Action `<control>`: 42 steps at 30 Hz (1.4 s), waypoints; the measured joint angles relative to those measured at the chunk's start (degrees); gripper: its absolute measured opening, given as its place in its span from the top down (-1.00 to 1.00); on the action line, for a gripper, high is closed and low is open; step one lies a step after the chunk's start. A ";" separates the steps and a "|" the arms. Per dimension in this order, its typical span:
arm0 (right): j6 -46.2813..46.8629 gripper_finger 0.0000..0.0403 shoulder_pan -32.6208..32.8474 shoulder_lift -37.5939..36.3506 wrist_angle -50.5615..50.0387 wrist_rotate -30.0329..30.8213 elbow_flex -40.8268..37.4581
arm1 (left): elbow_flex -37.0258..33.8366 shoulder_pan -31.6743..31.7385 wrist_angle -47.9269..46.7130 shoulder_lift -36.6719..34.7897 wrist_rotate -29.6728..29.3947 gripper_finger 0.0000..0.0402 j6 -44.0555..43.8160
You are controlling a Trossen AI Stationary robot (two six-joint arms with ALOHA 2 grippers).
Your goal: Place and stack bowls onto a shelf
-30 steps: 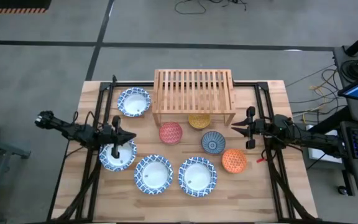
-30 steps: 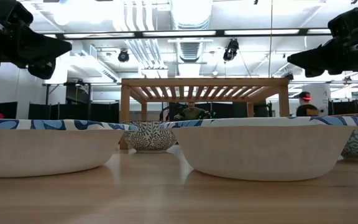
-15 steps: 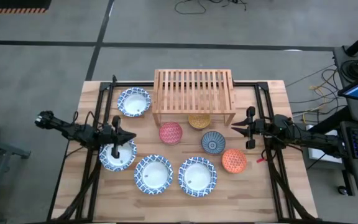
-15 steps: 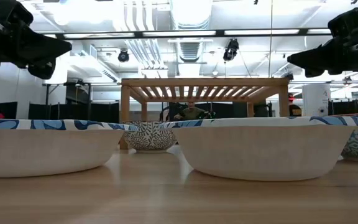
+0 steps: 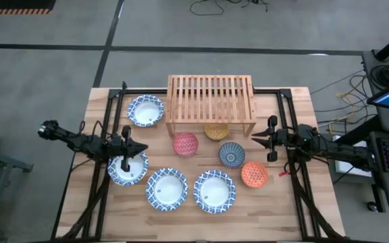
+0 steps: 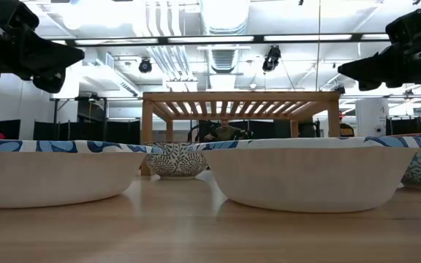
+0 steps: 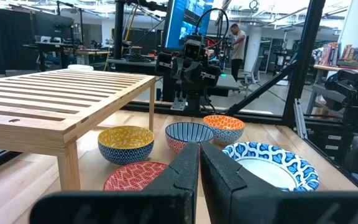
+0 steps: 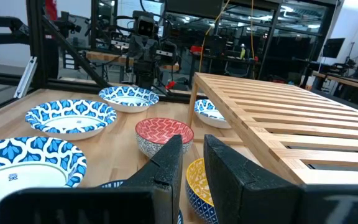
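Note:
Four wide blue-and-white bowls rest on the wooden table: one at the far left (image 5: 145,110), three along the near side (image 5: 128,169), (image 5: 167,188), (image 5: 214,191). The small bowls are pink-red (image 5: 186,144), yellow (image 5: 216,131) half under the shelf, blue-grey (image 5: 231,154) and orange (image 5: 254,174). The slatted wooden shelf (image 5: 211,100) stands on its side legs at the far middle, with nothing on its top. My left gripper (image 5: 140,148) (image 7: 199,163) hangs shut and level above the near-left bowl. My right gripper (image 5: 255,140) (image 8: 192,155) hangs level by the shelf's right leg, its fingers slightly apart and holding nothing.
Black frame rails (image 5: 113,115) (image 5: 290,115) run along the table's left and right sides under the arms. Bare wood (image 5: 181,223) lies along the near edge. A person (image 6: 225,131) sits beyond the table's far edge.

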 joint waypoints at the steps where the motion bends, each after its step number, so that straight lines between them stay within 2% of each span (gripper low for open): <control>1: 0.01 0.72 0.00 0.00 0.00 -0.01 0.00 | 0.00 0.00 -0.02 0.00 -0.02 1.00 -0.01; 20: 0.17 0.72 0.00 -0.01 0.04 -0.01 -0.01 | 0.02 0.02 0.00 0.00 -0.02 1.00 -0.02; 28: 21.00 0.72 0.00 -0.01 3.35 0.26 -0.02 | 0.01 0.02 0.00 0.00 -0.01 1.00 0.00; 31: 30.05 0.72 -0.01 0.16 2.75 5.66 -0.02 | 0.02 0.00 0.00 0.02 0.00 1.00 -0.02; 36: 33.25 0.72 -0.02 1.59 3.24 6.81 0.47 | 0.02 0.02 -0.01 0.00 -0.02 1.00 0.08; 42: 31.67 0.76 -0.02 6.78 2.93 11.48 7.73 | 0.02 0.02 -0.02 0.00 -0.17 1.00 5.17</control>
